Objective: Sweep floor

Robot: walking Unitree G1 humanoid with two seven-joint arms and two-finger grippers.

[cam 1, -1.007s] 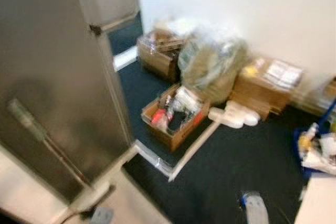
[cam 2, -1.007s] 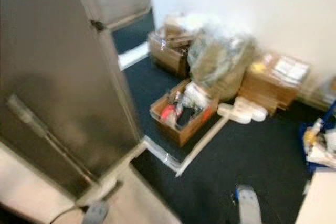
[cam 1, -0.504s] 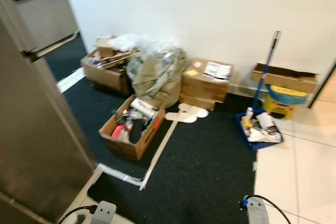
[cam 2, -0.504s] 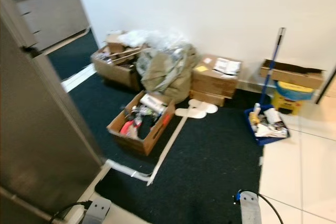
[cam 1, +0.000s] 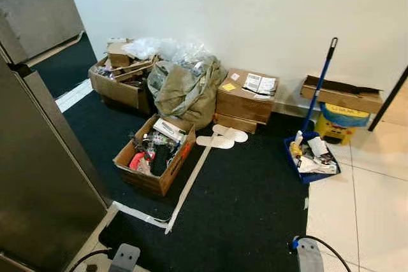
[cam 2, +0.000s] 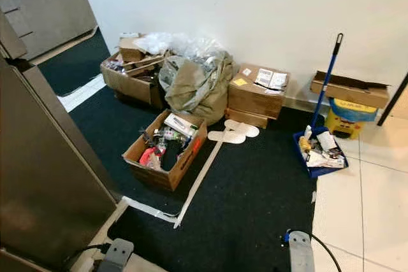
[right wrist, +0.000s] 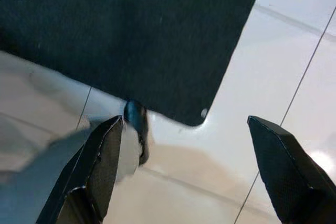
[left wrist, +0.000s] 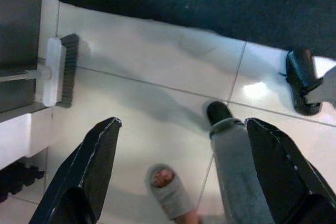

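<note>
A blue-handled broom [cam 1: 320,79] leans on the white wall at the right, its foot in a blue tray [cam 1: 295,165] full of rubbish. Another brush [left wrist: 61,70], with a white head and grey bristles, stands on the pale tiles, leaning on the steel door, in the left wrist view. Both arms hang low over the floor. My left gripper [left wrist: 182,123] is open above the tiles with nothing between its fingers. My right gripper [right wrist: 184,121] is also open and holds nothing, over the corner of the black carpet [right wrist: 157,35].
Open cardboard boxes [cam 1: 153,157], a stuffed plastic bag [cam 1: 185,84] and white slippers [cam 1: 222,137] crowd the carpet by the wall. A yellow bucket [cam 1: 340,119] stands at the right. A steel door [cam 1: 38,183] blocks the left. A person's slippered foot [left wrist: 168,192] is close behind.
The whole picture has swung from the steel door towards the wall, so the camera turned right and steadied. The boxes, bag and broom have not moved.
</note>
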